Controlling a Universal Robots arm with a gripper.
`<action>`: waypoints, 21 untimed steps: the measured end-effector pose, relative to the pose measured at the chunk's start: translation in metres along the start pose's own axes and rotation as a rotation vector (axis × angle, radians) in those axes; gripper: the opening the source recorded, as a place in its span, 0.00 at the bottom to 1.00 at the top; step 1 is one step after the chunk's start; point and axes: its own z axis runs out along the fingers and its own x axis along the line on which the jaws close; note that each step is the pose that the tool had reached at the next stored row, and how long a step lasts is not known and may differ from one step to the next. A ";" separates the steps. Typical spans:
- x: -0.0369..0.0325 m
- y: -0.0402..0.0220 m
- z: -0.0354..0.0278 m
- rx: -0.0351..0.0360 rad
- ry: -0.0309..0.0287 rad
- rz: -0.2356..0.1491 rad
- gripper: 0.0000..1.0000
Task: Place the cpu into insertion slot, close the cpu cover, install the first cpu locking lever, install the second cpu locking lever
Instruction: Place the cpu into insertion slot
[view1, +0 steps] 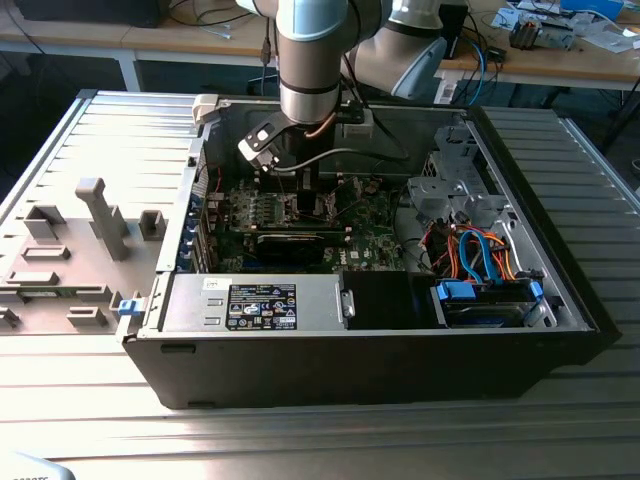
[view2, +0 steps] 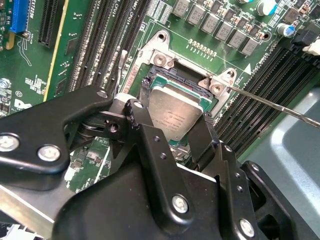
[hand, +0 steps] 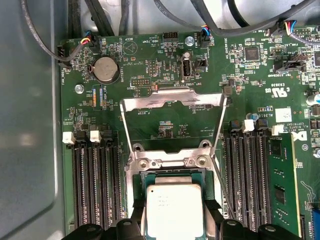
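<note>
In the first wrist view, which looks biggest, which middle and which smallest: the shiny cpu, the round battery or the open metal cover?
1. cpu cover, swung open. It may stand nearer the camera, which could make it look bigger.
2. cpu.
3. round battery, clearly the smallest.

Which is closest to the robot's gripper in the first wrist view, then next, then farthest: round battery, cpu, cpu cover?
1. cpu, right between the fingers of the gripper.
2. cpu cover, flipped open beyond the cpu.
3. round battery, farther still, past the cover.
</note>
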 end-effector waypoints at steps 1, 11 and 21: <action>0.0000 0.0000 0.0000 -0.0001 0.0000 0.000 0.55; 0.0000 0.0000 0.0000 -0.0001 0.0002 0.000 0.62; 0.0002 0.0013 0.0001 0.0009 -0.0035 -0.003 0.62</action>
